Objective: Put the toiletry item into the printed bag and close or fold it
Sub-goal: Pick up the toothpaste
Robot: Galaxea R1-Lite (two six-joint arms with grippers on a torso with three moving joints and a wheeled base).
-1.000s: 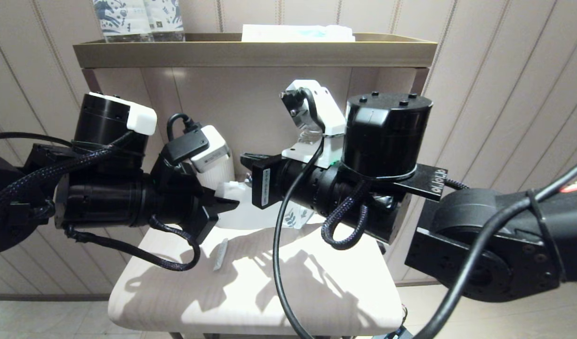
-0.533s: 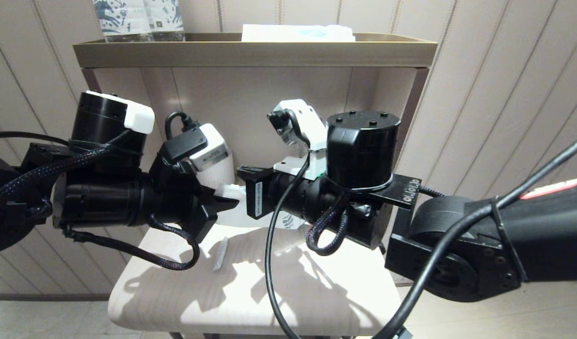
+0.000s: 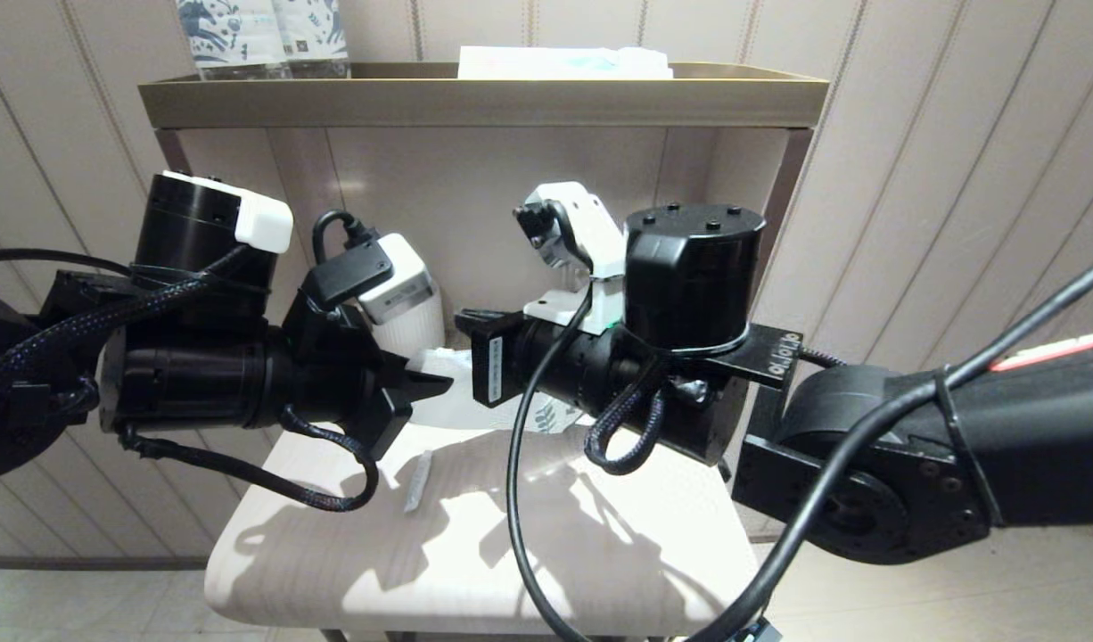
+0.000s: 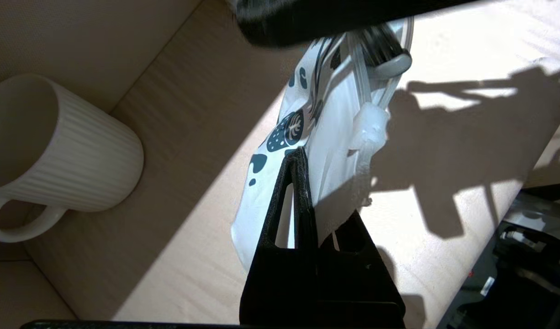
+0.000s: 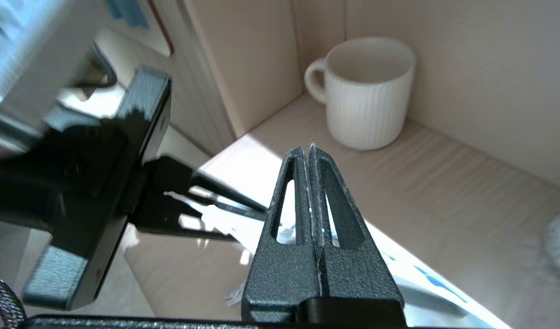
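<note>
Table: pale wood-grain tabletop with rounded corners [image 3: 600, 571], smooth and sunlit.
Mug: ribbed white ceramic mug [image 5: 369, 93] at the table's back corner.
Bag: flat, crinkly white pouch with teal leaf print [image 4: 284, 137], held above the table between both grippers.
Left gripper [image 3: 435, 385]: black textured fingers clenched on the pouch's plain edge.
Right gripper [image 5: 309, 155]: pinched tight on a thin white edge of the pouch.
Strip: short flat pale strip [image 3: 417, 481] lying on the table in front of the pouch.
</note>
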